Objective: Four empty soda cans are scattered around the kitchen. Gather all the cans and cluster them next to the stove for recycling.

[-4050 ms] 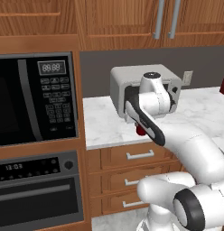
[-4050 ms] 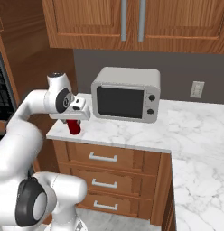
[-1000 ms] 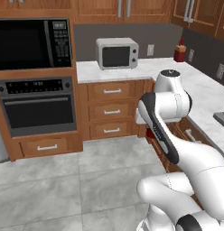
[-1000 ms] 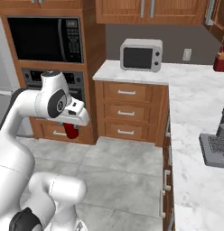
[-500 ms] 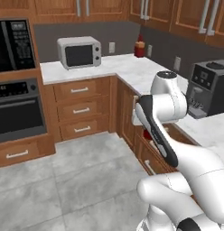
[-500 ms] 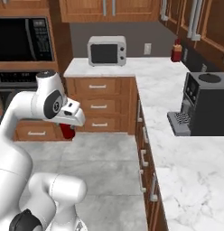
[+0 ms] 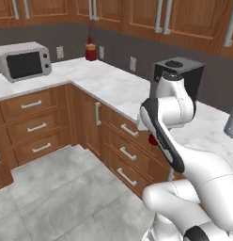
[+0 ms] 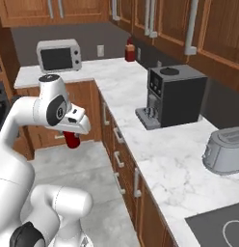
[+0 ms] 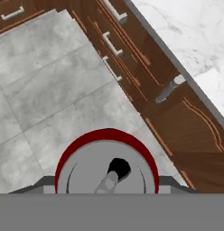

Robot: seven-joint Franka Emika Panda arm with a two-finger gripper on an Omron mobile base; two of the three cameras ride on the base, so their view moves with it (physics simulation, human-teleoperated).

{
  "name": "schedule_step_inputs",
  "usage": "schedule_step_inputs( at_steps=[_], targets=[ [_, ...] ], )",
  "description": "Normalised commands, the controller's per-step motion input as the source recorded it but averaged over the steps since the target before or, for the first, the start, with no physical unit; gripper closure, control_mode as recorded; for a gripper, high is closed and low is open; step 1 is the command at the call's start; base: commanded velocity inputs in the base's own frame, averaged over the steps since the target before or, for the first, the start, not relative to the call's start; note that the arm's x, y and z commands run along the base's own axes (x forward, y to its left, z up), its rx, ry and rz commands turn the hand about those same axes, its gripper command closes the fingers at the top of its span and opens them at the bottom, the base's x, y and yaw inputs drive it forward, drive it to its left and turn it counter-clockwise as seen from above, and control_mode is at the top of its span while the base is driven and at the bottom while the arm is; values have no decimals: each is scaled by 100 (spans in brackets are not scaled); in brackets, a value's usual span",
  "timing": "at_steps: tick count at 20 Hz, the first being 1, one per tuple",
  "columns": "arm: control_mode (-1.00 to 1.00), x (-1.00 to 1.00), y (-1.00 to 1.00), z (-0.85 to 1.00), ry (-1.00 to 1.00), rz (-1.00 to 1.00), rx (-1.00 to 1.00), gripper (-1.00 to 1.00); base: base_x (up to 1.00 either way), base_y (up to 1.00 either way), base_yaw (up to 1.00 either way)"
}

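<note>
1. Hand [image 8: 73, 131] is clamped on a red soda can [image 8: 71, 139]. The can hangs upright under the hand, out over the floor [image 8: 87, 164] in front of the lower cabinets [image 8: 122, 166], and touches nothing else.
2. The hand view confirms it: the can's silvery top with its pull tab [image 9: 112, 173] sits right at the hand, with the red rim [image 9: 86, 140] around it. Grey floor tiles and wooden drawer fronts are below.
3. In the left base view the can [image 7: 152, 140] is mostly hidden behind the forearm; only a red sliver shows at the tabletop edge.
4. The stove [image 8: 222, 230] shows as a dark cooktop corner with part of a white burner ring, at the lower right of the right base view. It is well apart from the can. A coffee machine [image 8: 173, 95] and a grey toaster [image 8: 226, 149] stand on the tabletop [image 8: 174, 164] between them.
5. No cans are visible on the stretch of tabletop beside the stove that is in frame. The rest of the stove surround is out of frame, so I can't tell whether any cans are already placed.
6. My read: one can is picked and in transit, not yet delivered.
7. Left to do: carry this can along the tabletop run, set it down next to the stove, then fetch whichever cans remain elsewhere.
8. The red bottle-like thing [image 8: 129, 50] in the far corner by the wall is too small to identify.
</note>
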Motion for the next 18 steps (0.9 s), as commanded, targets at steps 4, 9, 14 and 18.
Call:
schedule_step_inputs(
  at_steps=[4, 9, 14, 18],
  targets=[
    [100, 0, 0, 0, 0, 0, 0, 100, 0, 0, -50],
    [100, 0, 0, 0, 0, 0, 0, 100, -11, 4, -48],
    [100, 0, 0, 0, 0, 0, 0, 100, -24, 5, -45],
    [100, 0, 0, 0, 0, 0, 0, 100, -24, 2, -43]
  ],
)
